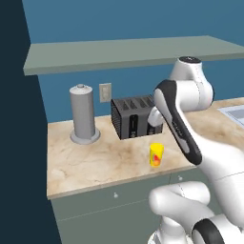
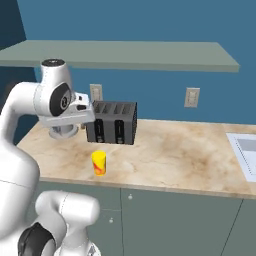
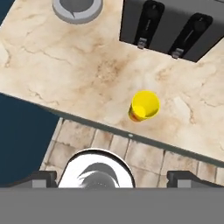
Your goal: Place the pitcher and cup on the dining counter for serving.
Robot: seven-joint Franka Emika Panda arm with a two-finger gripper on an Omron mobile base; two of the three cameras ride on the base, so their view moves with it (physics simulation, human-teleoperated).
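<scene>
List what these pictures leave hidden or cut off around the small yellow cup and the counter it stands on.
- Grey metal cylinder canister: in the right base view the white arm covers most of it; the hand view's top edge cuts it.
- Black toaster: its right end is behind the arm in the left base view.
- Steel sink: cut by the right edge in both base views.
- Small yellow cup: its underside cannot be seen.
- Hand: its finger tips sit at the hand view's bottom edge.

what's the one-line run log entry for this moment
phase: approach | end effector: open, above counter edge | cup: upright on counter, untouched | toaster: behind cup
</scene>
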